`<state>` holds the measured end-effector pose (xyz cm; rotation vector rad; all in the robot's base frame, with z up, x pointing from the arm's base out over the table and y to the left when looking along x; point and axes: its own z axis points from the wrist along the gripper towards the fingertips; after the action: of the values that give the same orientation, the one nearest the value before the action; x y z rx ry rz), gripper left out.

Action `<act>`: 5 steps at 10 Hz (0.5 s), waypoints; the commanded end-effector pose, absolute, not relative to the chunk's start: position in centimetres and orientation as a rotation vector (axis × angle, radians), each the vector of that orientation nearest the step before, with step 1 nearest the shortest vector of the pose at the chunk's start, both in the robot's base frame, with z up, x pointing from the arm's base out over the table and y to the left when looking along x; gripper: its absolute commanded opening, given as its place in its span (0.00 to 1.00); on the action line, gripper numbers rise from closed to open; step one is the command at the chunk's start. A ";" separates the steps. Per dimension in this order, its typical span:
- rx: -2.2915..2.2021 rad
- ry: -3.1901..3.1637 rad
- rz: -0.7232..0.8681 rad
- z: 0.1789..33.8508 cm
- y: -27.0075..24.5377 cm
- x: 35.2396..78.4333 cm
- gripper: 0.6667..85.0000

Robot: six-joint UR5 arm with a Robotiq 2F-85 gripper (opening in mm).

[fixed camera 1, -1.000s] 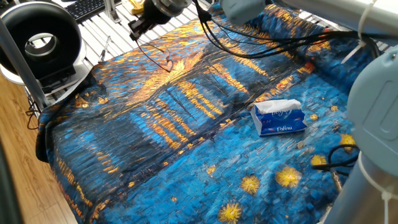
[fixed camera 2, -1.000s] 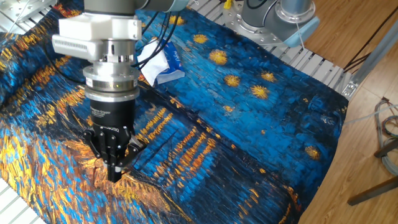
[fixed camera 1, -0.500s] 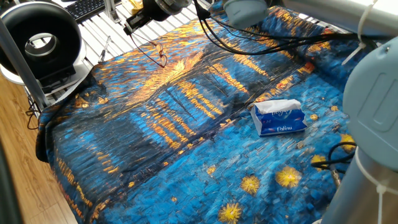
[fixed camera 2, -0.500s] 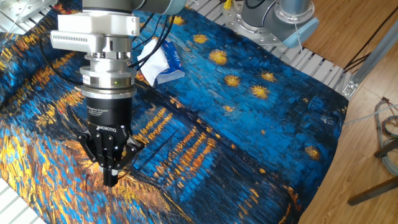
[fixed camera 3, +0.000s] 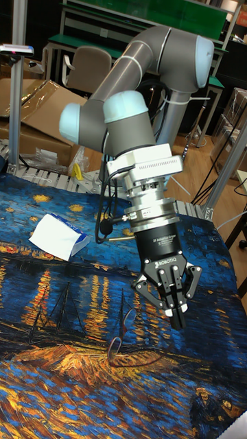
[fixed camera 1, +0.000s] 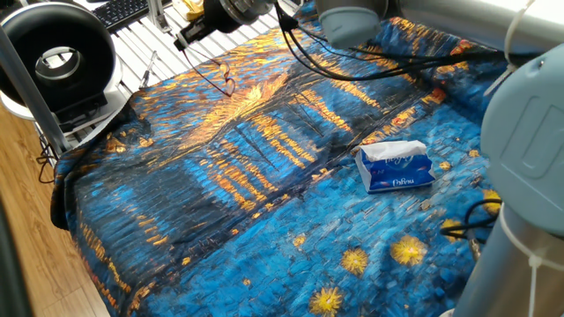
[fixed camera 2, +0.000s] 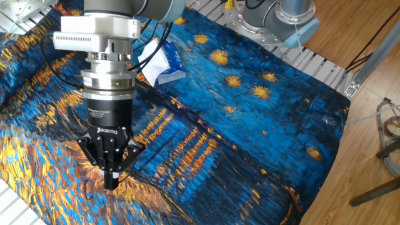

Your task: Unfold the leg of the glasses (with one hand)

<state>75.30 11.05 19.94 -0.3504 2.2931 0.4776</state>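
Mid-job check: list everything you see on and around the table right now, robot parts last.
cloth: one, blue with orange and yellow paint pattern, covering the table
tissue pack: one, blue with a white tissue sticking out, lying on the cloth, away from the end effector
glasses: one pair, thin dark frame, in the air above the cloth, just below the end effector
leg: two in view, thin dark wires, one running from the frame up to the end effector
round device: one, black and white, beside the table
keyboard: one, black, behind the table
cardboard: brown, behind the table
arm: one, grey with light blue joints
end effector: one, black, fingers closed, seemingly on one leg's tip
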 end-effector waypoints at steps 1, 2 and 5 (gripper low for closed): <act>-0.343 2.260 0.487 20.0 10.7 75.6 0.00; -0.348 2.255 0.489 19.9 10.5 75.6 0.00; -0.356 2.235 0.497 19.2 10.1 75.6 0.00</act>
<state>75.42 10.61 19.37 -0.3636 2.2613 0.4845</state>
